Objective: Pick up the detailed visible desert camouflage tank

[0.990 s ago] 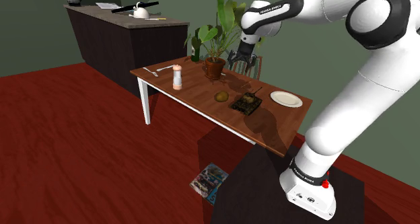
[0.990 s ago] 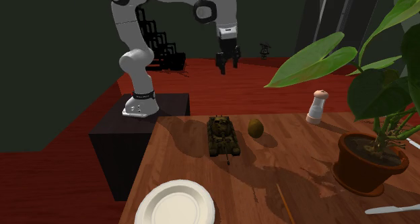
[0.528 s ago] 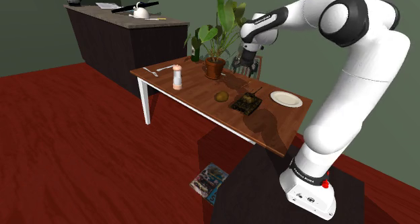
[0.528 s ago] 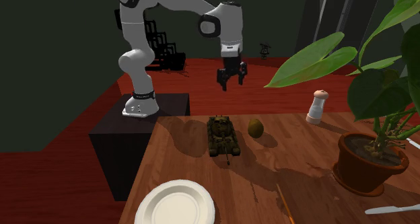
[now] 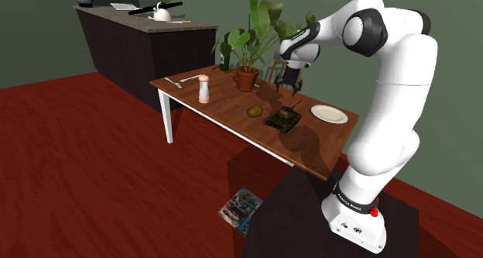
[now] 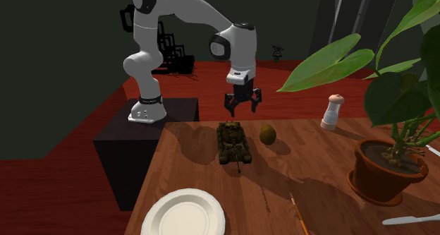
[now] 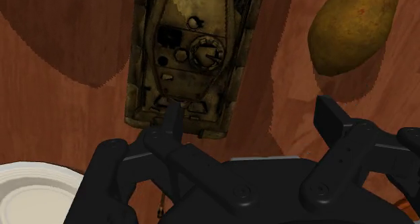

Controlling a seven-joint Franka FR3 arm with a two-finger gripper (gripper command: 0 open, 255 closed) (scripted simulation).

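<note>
**First:** Olive and tan camouflage, then. Where exactly?

**Second:** On the tank [image 6: 234, 142], sitting level on its tracks on a brown wooden table [image 6: 317, 188], close to the edge nearest the dark stand [image 6: 130, 152]. Thin barrel jutting past the hull end nearer the plate.

**First:** And round about it?

**Second:** Just beside it, not touching: a yellow-brown oval fruit [image 6: 267, 133]. Near the barrel end, apart from the hull: a round white plate [image 6: 182, 214]. Well apart across the table: a pale pepper mill [image 6: 331, 112] with a brownish cap, and a potted plant [image 6: 384, 171] with broad green leaves.

**First:** Held yet?

**Second:** No. Black gripper [image 6: 240, 106] hanging in the air above the tank, clear of it, with fingers spread wide apart and clasping nothing. From the wrist, one end of the hull partly hidden behind one fingertip [image 7: 173, 118], no wood showing between the two.
</note>
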